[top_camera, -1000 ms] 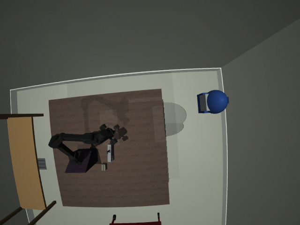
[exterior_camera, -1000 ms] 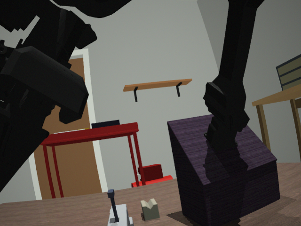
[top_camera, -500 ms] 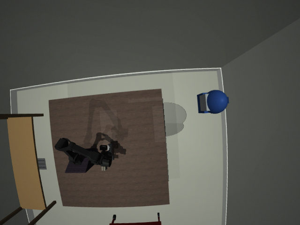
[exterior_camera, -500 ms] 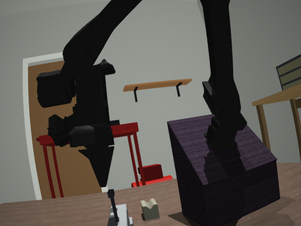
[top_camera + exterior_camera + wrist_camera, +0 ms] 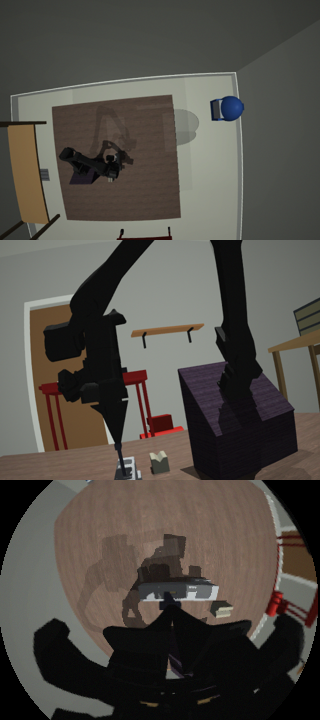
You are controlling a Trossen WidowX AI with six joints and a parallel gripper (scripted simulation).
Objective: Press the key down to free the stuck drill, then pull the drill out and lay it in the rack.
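My gripper [image 5: 117,439] [image 5: 171,607] is shut on nothing and points straight down. Its tip rests on the top of the dark key [image 5: 120,459], a thin lever that stands up from the grey fixture [image 5: 130,465] [image 5: 194,591] on the table. I cannot make out a drill among the fixture's grey and white parts. The rack [image 5: 159,461] [image 5: 222,610] [image 5: 110,179] is a small beige V-notched block just to the right of the fixture, and it is empty. In the overhead view the arm [image 5: 98,166] covers the fixture.
The arm's purple wedge-shaped base [image 5: 232,431] [image 5: 80,178] stands right of the rack. The brown table top [image 5: 144,180] ends in square edges. A red table [image 5: 134,375], a door, a wall shelf [image 5: 166,329] and a blue ball [image 5: 231,108] stand off the table.
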